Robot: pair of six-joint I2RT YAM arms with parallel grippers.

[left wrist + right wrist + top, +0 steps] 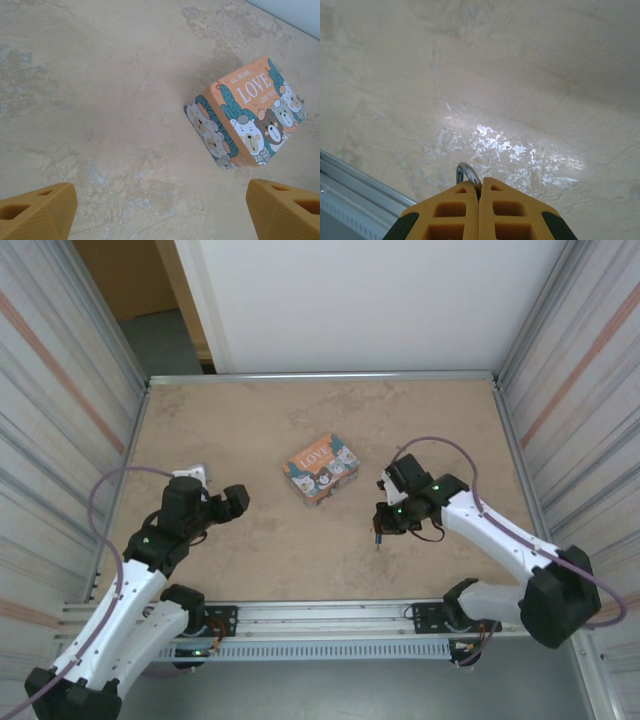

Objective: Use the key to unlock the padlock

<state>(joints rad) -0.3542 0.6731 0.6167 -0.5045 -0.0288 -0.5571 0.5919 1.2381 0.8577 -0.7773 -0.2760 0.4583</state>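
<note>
- We count one tin box, one padlock, and two arms, each with one tool.
- The tin box lies at the middle of the worktop. Its orange lid carries the word "LOVE" and cartoon bears, and it sits askew to the worktop's edges.
- The padlock is a tiny teal-blue speck in the top view. It sits right at the tips of the right tool, between the tin box and the near right corner.
- The right tool's fingers are pressed together with no gap. A thin metal loop pokes out between their tips. We take it for the padlock's shackle, so this tool is gripping the padlock.
- The left tool stands between the left edge and the tin box, apart from the box. Its fingers are spread wide, with only bare worktop between them, and it holds and touches nothing.
</note>
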